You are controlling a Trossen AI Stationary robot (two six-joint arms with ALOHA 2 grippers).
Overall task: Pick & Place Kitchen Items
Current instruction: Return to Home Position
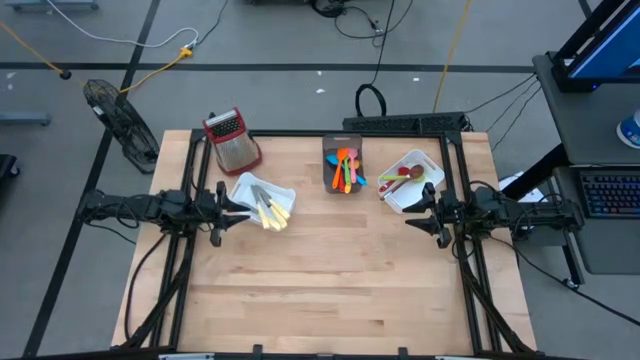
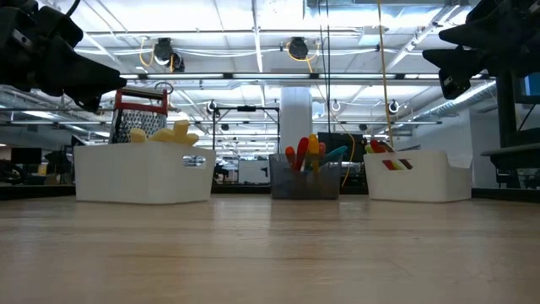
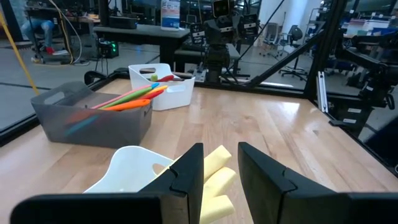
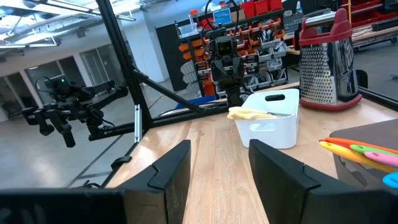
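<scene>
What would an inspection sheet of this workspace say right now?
Surface: wooden table, holding only bins and a grater.
Job's things: yellow cutlery in left white bin; coloured utensils in grey bin; red spoon and others in right white bin.
Clutter: grater behind left white bin.
Grippers: left gripper open at left bin's edge; right gripper open at right bin's edge.
Cables: black cable on floor behind table.
Surroundings: fan, keyboard.

Yellow knives (image 1: pixel 273 211), white bin (image 1: pixel 244 185), red-topped grater (image 1: pixel 231 137)
</scene>
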